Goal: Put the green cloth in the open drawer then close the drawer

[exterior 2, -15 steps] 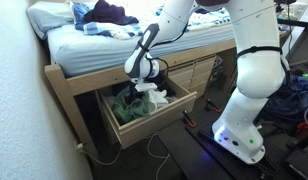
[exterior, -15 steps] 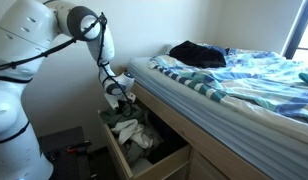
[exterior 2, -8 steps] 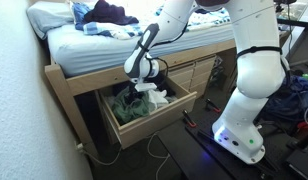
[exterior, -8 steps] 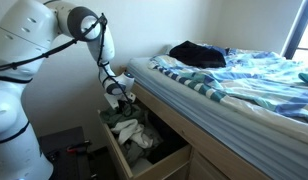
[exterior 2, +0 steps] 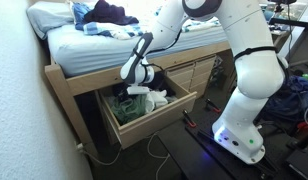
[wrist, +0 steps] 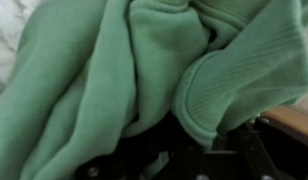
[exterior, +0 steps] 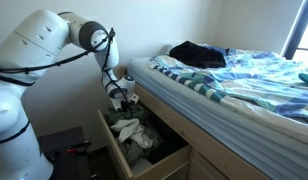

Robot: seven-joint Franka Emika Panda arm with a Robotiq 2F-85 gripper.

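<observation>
The green cloth [wrist: 114, 80], soft, ribbed and thickly folded, fills the wrist view. In an exterior view it lies in the open drawer [exterior 2: 159, 120] under the wooden bed [exterior 2: 84, 80], beside white cloths [exterior 2: 156, 95]. The gripper [exterior 2: 139, 80] reaches down into the drawer. Its fingers are hidden, so whether it holds anything cannot be told.

Arm shells [exterior: 39, 45]: glossy white, rounded and bulbous, thick near the bottom.
Joints [exterior: 89, 37]: dark grey-black rings between the white segments.
Cable [exterior: 54, 68]: thin, black, strung along the outside of the arm.
Pincer [exterior 2: 134, 84]: compact black-and-grey housing.
Base [exterior 2: 241, 140]: white, broad, rounded.
</observation>
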